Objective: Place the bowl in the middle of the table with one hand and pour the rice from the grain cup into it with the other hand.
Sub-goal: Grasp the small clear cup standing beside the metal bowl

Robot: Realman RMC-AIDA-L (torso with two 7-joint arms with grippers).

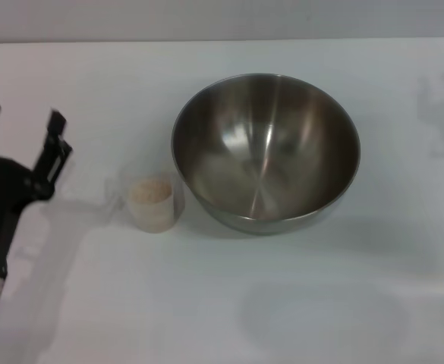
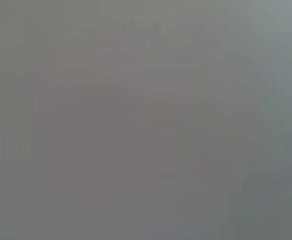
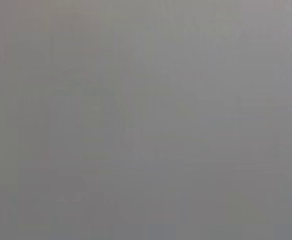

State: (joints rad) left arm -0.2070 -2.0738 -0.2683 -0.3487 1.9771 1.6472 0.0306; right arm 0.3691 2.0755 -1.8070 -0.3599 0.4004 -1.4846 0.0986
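The bowl [image 1: 266,152] sat mid-table [image 1: 282,303], rice-filled [image 1: 150,189] grain cup [image 1: 153,202] beside it; left gripper [image 1: 22,119] hovered released nearby.

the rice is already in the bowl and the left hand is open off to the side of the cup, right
Not quite. The head view shows the rice still in the grain cup; the bowl beside it is empty. The rest holds: the left hand is open, off to the side of the cup.
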